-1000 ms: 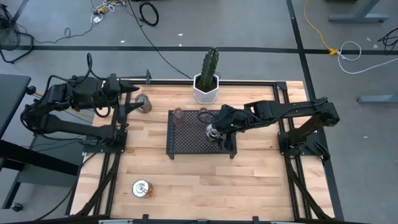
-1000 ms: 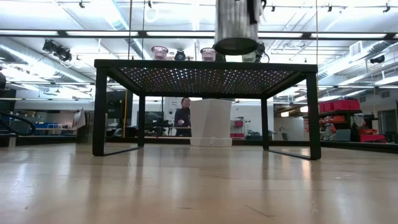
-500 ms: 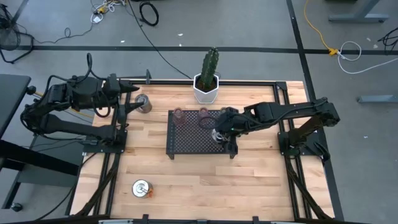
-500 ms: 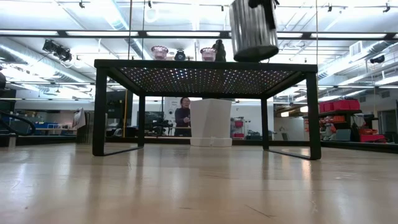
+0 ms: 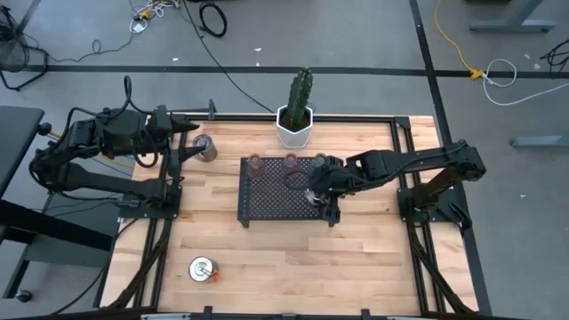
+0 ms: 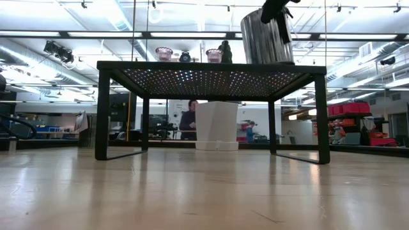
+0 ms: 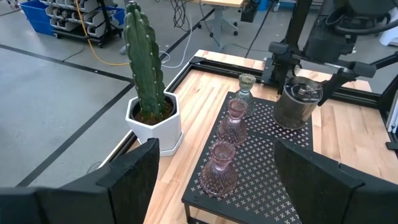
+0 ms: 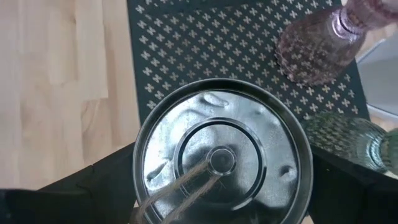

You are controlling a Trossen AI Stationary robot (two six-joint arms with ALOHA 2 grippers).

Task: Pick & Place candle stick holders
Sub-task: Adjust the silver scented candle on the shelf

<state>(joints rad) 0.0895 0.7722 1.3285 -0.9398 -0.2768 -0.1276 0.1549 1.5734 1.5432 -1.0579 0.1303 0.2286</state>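
Silver holder point(image 6: 267, 37) now lower, on tray point(image 6: 211, 66)

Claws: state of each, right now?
Left claw: open, empty, parked at the table's far-left corner.
Right claw: closed on the silver holder, at the black tray.

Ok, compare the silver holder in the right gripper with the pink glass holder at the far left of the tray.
The silver holder is wide, opaque, straight-walled metal; the pink glass holder is smaller, see-through and narrows to a waist. The silver holder sits between the fingers of the right gripper; the pink glass holder stands free. The pink one is upright and the silver one tilted on the black mesh tray.
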